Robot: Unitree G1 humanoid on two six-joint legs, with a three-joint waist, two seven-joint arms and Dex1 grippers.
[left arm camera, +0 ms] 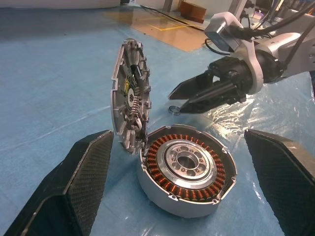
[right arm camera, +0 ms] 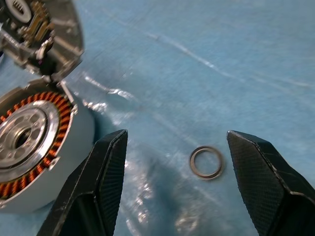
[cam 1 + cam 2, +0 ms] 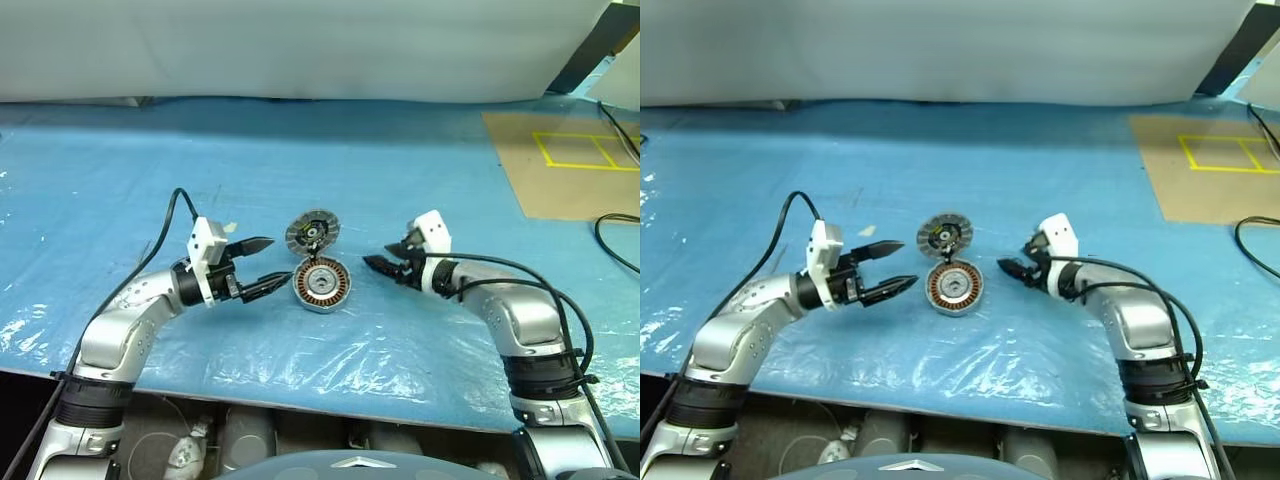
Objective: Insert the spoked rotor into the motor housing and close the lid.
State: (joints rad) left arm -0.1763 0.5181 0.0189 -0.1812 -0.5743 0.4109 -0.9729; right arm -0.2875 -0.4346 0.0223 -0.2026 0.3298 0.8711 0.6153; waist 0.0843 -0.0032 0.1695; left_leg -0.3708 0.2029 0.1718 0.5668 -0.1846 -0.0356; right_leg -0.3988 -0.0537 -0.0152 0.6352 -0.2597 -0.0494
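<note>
Blue plastic sheeting (image 3: 300, 170) covers our table; the motor housing (image 3: 321, 286) sits at centre, lid (image 3: 311, 233) propped at twelve o'clock, our left gripper (image 3: 268, 263) at nine and right gripper (image 3: 377, 261) at three, both spread empty

Lab: blue sheet (image 3: 300, 170), yellow-taped cardboard (image 3: 560, 165), white backdrop (image 3: 300, 45).
</note>
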